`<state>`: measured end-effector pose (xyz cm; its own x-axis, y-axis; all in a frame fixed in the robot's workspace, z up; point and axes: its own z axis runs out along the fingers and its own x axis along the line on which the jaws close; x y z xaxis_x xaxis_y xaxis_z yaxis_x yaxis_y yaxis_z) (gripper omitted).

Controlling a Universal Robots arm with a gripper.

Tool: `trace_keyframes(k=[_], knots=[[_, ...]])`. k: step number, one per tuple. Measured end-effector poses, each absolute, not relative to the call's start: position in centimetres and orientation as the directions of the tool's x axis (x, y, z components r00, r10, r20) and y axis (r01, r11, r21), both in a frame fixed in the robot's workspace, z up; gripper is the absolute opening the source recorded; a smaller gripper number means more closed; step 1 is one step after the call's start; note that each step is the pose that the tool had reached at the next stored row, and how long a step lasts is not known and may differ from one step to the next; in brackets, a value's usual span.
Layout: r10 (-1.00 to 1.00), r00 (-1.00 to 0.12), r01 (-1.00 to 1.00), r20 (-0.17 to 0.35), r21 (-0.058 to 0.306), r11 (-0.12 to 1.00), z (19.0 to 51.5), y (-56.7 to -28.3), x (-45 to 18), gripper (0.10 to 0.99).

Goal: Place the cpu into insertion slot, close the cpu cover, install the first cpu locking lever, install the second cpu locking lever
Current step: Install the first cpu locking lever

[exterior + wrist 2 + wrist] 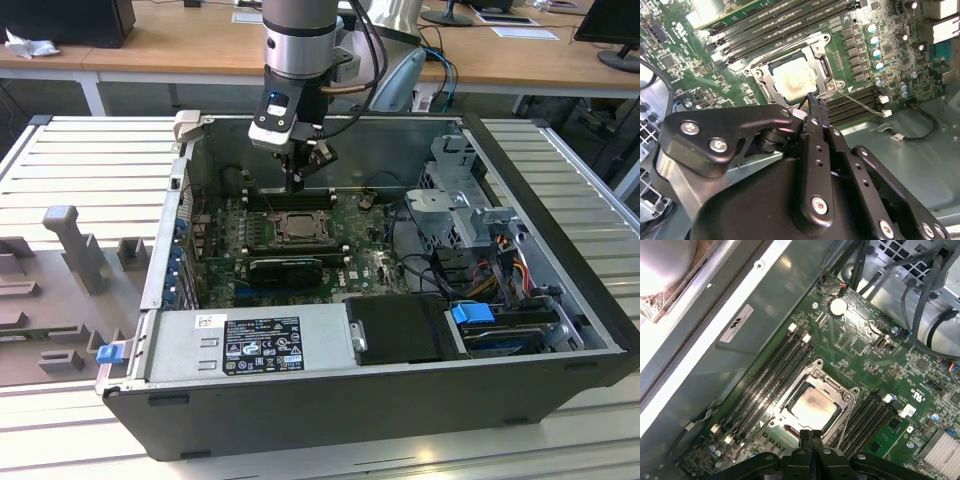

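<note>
— Since the gripper [811, 436] has its two fingertips pressed together with nothing between them, it looks more like a pusher than a clamp, doesn't it?

— It does. In both wrist views the joined tips sit low at one edge of the insertion slot [758, 76]. Whether they touch the metal there cannot be told.

— And the cpu [812, 406]?

— It lies flat inside the insertion slot. Its pale top shows through the window of the cpu cover [830, 382], which is folded down around it. The chip seems seated and the cover shut, which would explain the empty fingers.

— What is the thin rod at the slot's corner?

— That is a locking lever [861, 101], a wire angling out from the slot over the neighbouring memory slots [855, 111]. It looks unlatched. The tips are probably placed at that edge of the slot to work it.

— How does the arm stand?

— In the exterior view it hangs nearly vertical inside the open computer case [400, 410]. The wrist points straight down, and the fingers aim at the slot's side nearest the case's back wall. The case walls are well apart from the slot.
</note>
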<state>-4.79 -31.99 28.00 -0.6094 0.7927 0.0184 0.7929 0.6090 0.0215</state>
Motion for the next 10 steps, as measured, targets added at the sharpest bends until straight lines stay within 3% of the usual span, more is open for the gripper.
trace_keyframes(k=[10], knots=[[0.767,-0.641,0.767,0.018,0.021,0.641,28.00,-32.00,-4.79,0.106]])
